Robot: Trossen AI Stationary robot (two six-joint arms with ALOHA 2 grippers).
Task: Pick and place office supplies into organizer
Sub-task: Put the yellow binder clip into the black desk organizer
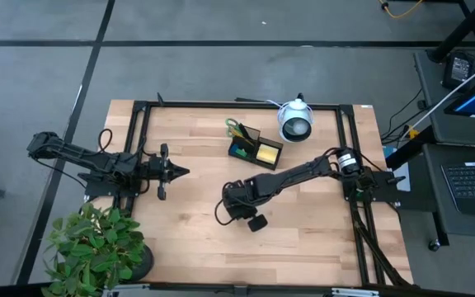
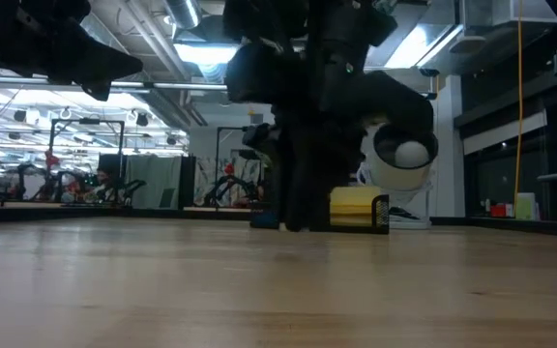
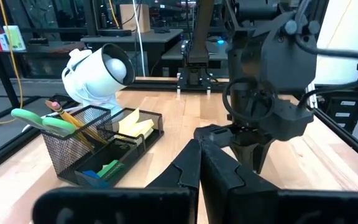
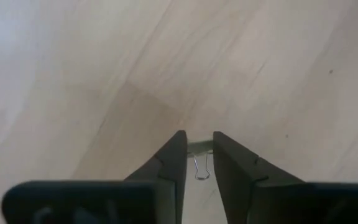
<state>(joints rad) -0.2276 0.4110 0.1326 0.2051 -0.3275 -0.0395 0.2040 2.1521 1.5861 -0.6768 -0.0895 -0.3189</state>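
The black mesh organizer (image 1: 254, 147) stands on the table's far middle. It holds green-handled scissors (image 3: 42, 121), wooden pencils (image 3: 73, 118), a yellow sticky-note pad (image 3: 135, 124) and small blue and green pieces (image 3: 101, 171). My right gripper (image 1: 231, 198) points down at the table, near of the organizer, and is part open at a small pale green binder clip (image 4: 197, 148). My left gripper (image 1: 176, 172) hovers shut over the table's left part and touches nothing. In the low view the right gripper (image 2: 298, 217) reaches down to the tabletop in front of the organizer (image 2: 361, 213). My right gripper has the small binder clip's pale green body (image 4: 197, 148) between the two parted fingertips (image 4: 178, 149), coming from above and pointing down. The clip's wire loop (image 4: 201, 168) shows in the gap behind them. Whether the clip rests on the table, I cannot tell.
A white desk lamp with a round bulb stands just right of the organizer at the far edge. A potted plant (image 1: 93, 247) fills the near left corner. A black frame (image 1: 138, 132) borders the tabletop. Bare wood (image 1: 303, 239) lies near of the right gripper.
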